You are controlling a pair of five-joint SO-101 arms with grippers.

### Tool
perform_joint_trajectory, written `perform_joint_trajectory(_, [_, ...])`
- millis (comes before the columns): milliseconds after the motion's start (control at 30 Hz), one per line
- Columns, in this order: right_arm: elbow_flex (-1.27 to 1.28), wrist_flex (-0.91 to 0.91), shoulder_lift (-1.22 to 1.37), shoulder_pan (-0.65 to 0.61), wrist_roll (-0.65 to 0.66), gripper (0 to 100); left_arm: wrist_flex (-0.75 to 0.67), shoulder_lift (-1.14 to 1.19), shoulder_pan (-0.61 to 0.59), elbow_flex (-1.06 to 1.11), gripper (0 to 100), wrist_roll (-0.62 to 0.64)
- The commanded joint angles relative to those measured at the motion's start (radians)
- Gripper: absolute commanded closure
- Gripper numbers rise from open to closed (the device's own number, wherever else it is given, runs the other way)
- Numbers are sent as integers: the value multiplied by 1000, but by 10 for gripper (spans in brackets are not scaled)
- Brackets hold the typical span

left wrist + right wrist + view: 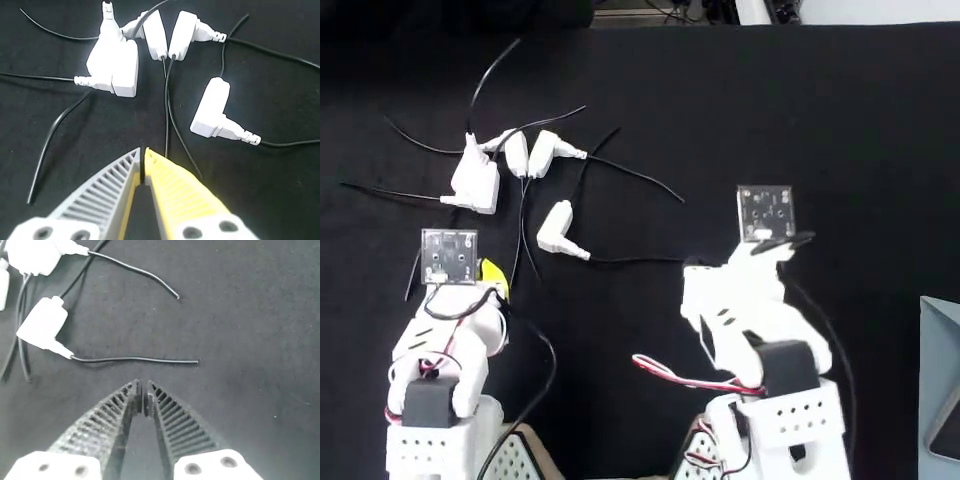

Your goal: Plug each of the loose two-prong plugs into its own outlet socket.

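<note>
Two empty tools: my left gripper (143,156) and right gripper (144,396) both sit pressed together. The angled plug (212,111) lies ahead of my left, the nearer one (its cord (135,359) trails toward the right gripper).

Robot lab: black-draped table (840,120)

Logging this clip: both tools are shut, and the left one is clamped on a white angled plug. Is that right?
Not quite. The left tool is shut, as is the right tool, but it grips nothing: the left wrist view shows the nearest white angled plug with a black cord lying loose on the black table ahead of it.
</note>
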Motion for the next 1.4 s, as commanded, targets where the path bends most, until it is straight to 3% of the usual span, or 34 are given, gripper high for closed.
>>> perform_joint_trajectory(0, [68, -72, -53, 14, 15, 987, -29, -40, -7, 19, 970, 6])
perform_joint_trajectory(233, [166, -80, -150, 9, 35, 982, -32, -41, 1, 71, 970, 6])
perform_joint_trajectory(433, [291, -81, -265, 9, 94, 897, -32, -41, 1, 150, 970, 6])
perform_joint_trajectory(733, [510, -83, -573, 12, 87, 864, -32, -41, 1, 183, 970, 2])
perform_joint_trajectory(933, [507, -80, -545, 9, 60, 864, -32, -41, 1, 183, 970, 2])
perform_joint_trajectory(1200, [507, -78, -538, 9, 138, 871, -32, -41, -4, 185, 970, 2])
perform_joint_trajectory(1367, [507, -78, -538, 9, 256, 989, -34, -41, 1, 199, 970, 0])
